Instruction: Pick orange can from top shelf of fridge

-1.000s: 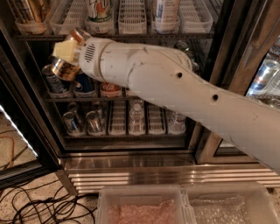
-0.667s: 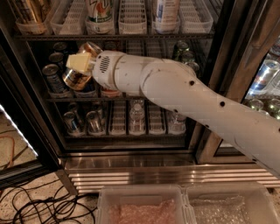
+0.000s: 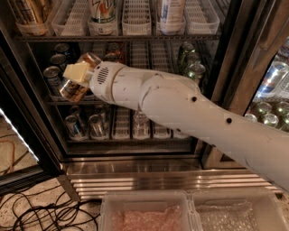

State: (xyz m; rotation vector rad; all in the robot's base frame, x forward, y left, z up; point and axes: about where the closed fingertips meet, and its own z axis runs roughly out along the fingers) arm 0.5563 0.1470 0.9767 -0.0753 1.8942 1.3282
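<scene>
My gripper is shut on the orange can, a slim orange-gold can with dark streaks and a silver rim. It is held tilted in front of the fridge's middle rack, below the top shelf. A cream finger lies across the can's upper side. Another orange-gold can stands in the top shelf's leftmost white lane. The fridge is open, and my white arm reaches in from the lower right.
A 7UP can and a white can stand on the top shelf. Soda cans fill the lower racks. A black door frame stands to the left. Plastic bins and floor cables lie below.
My gripper has come down and a little to the right with the orange can, from just under the top shelf to the middle rack's height.
</scene>
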